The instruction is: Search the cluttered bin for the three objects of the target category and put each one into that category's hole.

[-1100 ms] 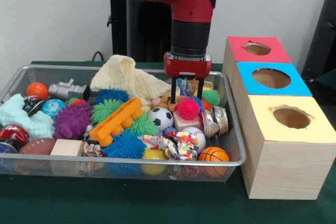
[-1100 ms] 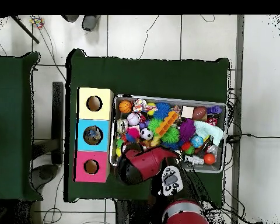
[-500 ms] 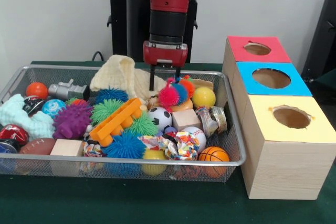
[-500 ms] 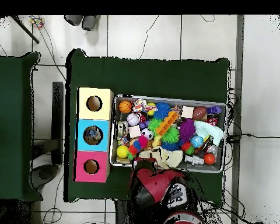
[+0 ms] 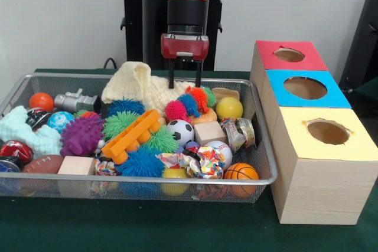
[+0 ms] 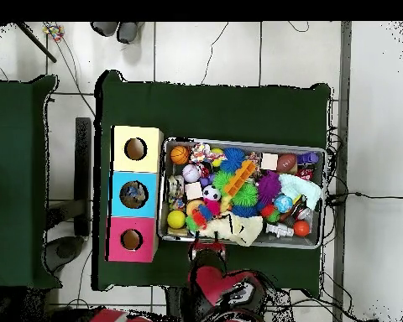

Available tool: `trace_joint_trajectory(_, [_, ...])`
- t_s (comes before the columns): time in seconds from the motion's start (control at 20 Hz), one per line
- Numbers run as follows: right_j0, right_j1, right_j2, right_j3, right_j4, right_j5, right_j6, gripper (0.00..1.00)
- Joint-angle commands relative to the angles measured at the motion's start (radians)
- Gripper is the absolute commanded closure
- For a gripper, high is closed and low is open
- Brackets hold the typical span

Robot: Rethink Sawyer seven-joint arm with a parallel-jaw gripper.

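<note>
**Gripper empty above bin, search step in hand**

Gripper (image 5: 184, 81) hangs at the bin's far side, fingers spread, nothing between them. Directly below: a multicolour spiky caterpillar toy (image 5: 190, 102), lying on the clutter beside the yellow ball (image 5: 229, 108) and cream cloth (image 5: 142, 87). Wire bin (image 5: 263, 163) full; three-holed box (image 5: 319, 146) stands to its side. Judgement: still picking a target; next move needs a descent and a firm pinch.

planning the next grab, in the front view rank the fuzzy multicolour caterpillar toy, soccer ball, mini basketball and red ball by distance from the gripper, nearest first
1. Fuzzy multicolour caterpillar toy, just below the gripper.
2. Soccer ball, bin middle.
3. Mini basketball, near right corner.
4. Red ball, far left end.
</note>
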Motion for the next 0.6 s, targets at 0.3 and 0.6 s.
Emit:
trace_joint_trajectory(0.3, [0.094,0.254,-0.084,0.114,0.137,-0.123,0.062,0.00])
trace_joint_trajectory(0.6, [0.059,0.212,-0.048,0.082,0.115,-0.024,0.081,0.00])
